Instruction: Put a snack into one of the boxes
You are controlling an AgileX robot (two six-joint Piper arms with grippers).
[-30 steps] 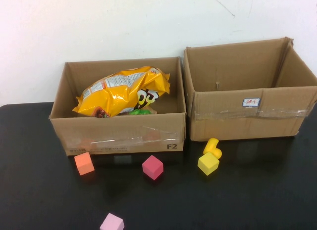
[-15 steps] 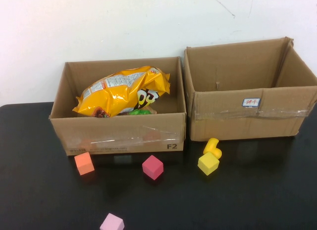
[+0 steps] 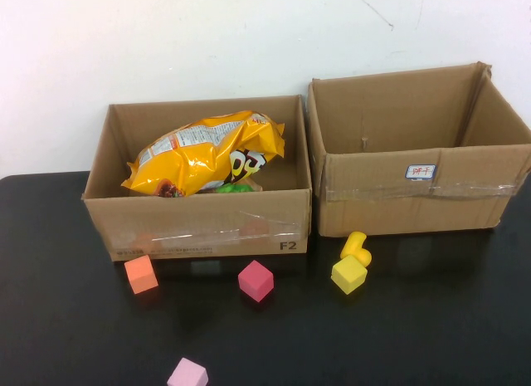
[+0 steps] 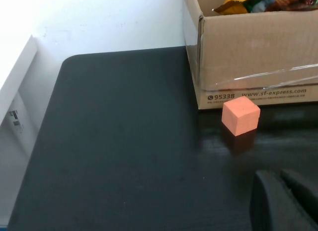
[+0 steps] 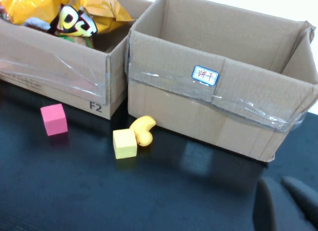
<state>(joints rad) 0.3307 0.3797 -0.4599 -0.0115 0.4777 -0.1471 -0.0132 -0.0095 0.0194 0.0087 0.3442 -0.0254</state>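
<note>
Both grippers, left (image 4: 283, 201), right (image 5: 288, 203), seemingly closed; snack bag (image 3: 207, 153) unmoved in box (image 3: 199, 228)

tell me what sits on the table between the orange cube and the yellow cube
In the high view the pink cube lies between the orange cube and the yellow cube, just in front of the left box.
</note>
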